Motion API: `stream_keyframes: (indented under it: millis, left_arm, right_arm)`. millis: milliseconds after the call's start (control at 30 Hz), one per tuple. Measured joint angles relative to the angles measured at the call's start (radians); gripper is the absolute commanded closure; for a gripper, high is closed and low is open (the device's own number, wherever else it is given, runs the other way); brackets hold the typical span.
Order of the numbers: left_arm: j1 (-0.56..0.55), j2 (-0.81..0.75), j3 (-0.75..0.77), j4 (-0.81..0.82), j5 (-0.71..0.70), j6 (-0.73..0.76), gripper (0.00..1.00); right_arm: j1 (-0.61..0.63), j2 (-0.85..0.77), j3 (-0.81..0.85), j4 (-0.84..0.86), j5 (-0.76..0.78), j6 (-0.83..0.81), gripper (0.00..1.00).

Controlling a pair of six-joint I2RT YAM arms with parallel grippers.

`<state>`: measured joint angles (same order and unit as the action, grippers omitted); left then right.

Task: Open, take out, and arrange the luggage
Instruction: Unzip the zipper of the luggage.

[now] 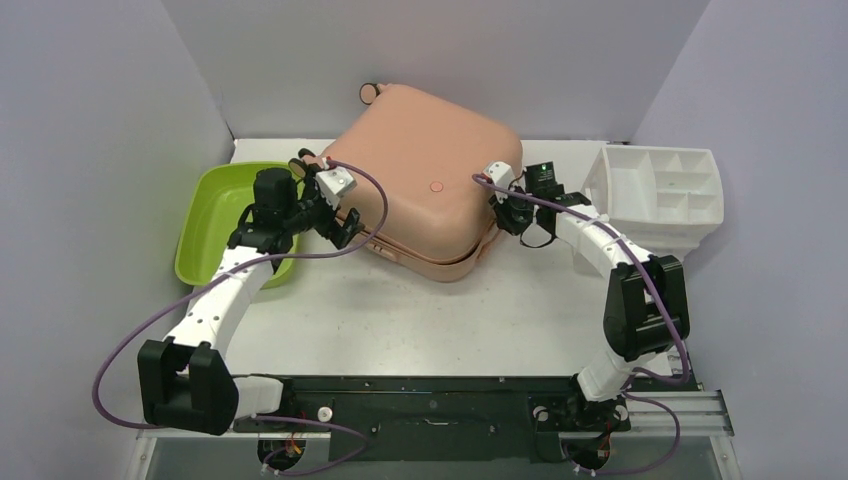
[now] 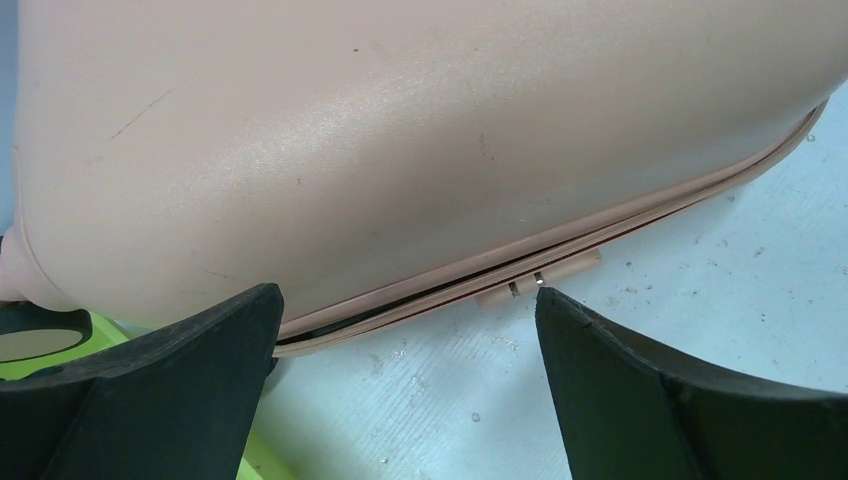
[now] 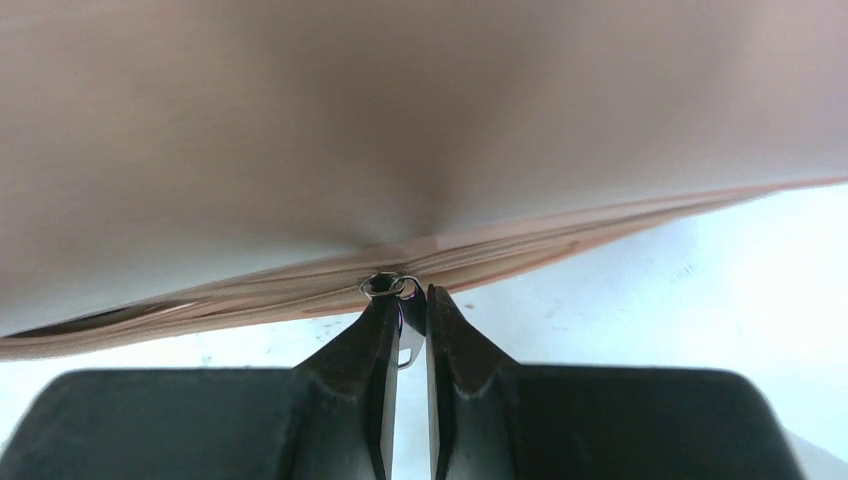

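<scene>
The salmon-pink luggage lies flat at the back middle of the table, with a caster wheel at its far corner. My left gripper stands open at its left side. In the left wrist view the gripper faces the shell and its seam, which shows a thin dark gap; nothing lies between the fingers. My right gripper is at the luggage's right edge. In the right wrist view this gripper is shut on the metal zipper pull, right under the shell.
A lime-green tub sits left of the luggage, just behind my left arm. A white compartment organizer stands at the back right. Grey walls close in the back and both sides. White tabletop lies in front of the luggage.
</scene>
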<state>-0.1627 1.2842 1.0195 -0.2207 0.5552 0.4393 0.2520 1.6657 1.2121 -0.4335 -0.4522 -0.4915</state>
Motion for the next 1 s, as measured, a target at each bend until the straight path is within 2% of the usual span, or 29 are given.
stream_keyframes:
  millis: [233,500,733,1000]
  left_arm:
    - [-0.011,-0.005,-0.019,-0.001,0.0,0.014,0.04]
    - [-0.018,-0.011,-0.02,-0.001,0.0,0.018,0.04]
    - [-0.04,-0.025,0.005,-0.018,0.003,0.017,0.04]
    - [-0.222,0.001,0.122,0.028,-0.033,-0.004,0.04]
  right_arm:
    - [0.001,0.014,0.031,0.028,0.174,0.112,1.0]
    - [-0.015,0.136,0.187,0.013,0.327,0.209,1.0]
    - [-0.023,0.165,0.212,0.043,0.353,0.268,1.0]
    - [-0.048,0.165,0.211,0.044,0.3,0.335,0.98]
